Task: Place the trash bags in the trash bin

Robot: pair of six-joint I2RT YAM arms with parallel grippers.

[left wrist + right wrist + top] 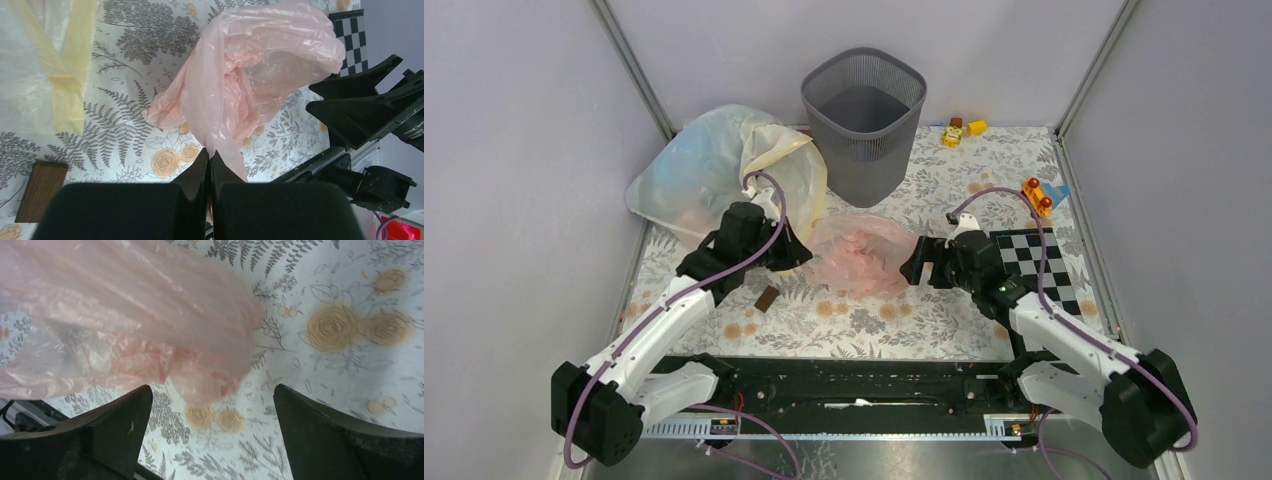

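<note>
The pale-pink trash bag (862,252) lies crumpled on the floral table cover, in front of the dark mesh trash bin (864,120), which stands upright at the back. My left gripper (799,250) is at the bag's left side, shut on a twisted corner of it; the left wrist view shows the jaws (209,152) pinching the pink film (250,75). At the bag's right side my right gripper (916,265) stands wide open. In the right wrist view the bag (125,315) fills the upper left and its edge hangs just at the fingertips (212,390), unpinched.
A large cloudy whitish bag with a cream rim (714,170) lies at the back left, against the left arm. A small brown block (766,299) lies near the left arm. A checkerboard (1034,265) is under the right arm. Small toys (959,130) (1037,195) sit at the back right.
</note>
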